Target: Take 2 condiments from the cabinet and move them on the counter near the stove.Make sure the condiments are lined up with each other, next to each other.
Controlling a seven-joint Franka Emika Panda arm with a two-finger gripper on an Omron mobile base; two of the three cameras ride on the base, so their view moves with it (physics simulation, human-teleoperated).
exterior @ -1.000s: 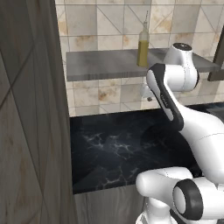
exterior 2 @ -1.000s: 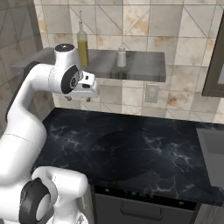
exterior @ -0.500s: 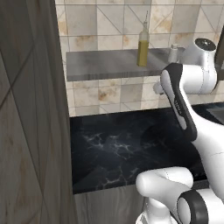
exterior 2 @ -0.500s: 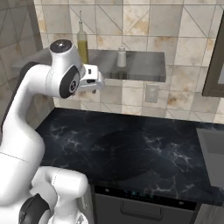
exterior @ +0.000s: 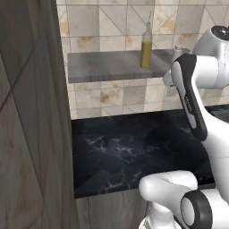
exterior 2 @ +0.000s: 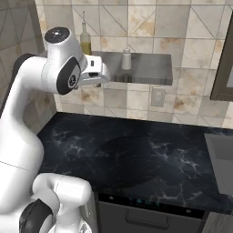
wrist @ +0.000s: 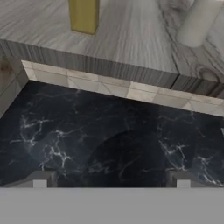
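Note:
A tall yellow-green oil bottle (exterior: 146, 44) (exterior 2: 84, 40) stands on the cabinet's open grey shelf (exterior 2: 145, 70). A short pale shaker (exterior 2: 126, 59) stands to its right on the same shelf. In the hand view the bottle's base (wrist: 84, 15) is at upper left and the shaker (wrist: 199, 22) at upper right. My gripper (wrist: 111, 181) is open, its fingertips (wrist: 41, 179) wide apart with nothing between them. It hovers in front of the shelf edge, above the black veined counter (wrist: 113, 140), and its white hand (exterior 2: 93, 73) sits just below the bottle. The stove is out of view.
A tiled side wall (exterior: 31, 116) fills the left side of the left base view. The tiled back wall (exterior 2: 136, 100) has a white outlet (exterior 2: 157, 97) under the shelf. A dark-framed cabinet (exterior 2: 224, 68) hangs at the right, and a dark appliance front (exterior 2: 150, 207) lies below the counter edge.
The arm has lifted the hand up and back from the shelf edge, and the jaws have opened a little wider. The bottle and shaker have not moved.

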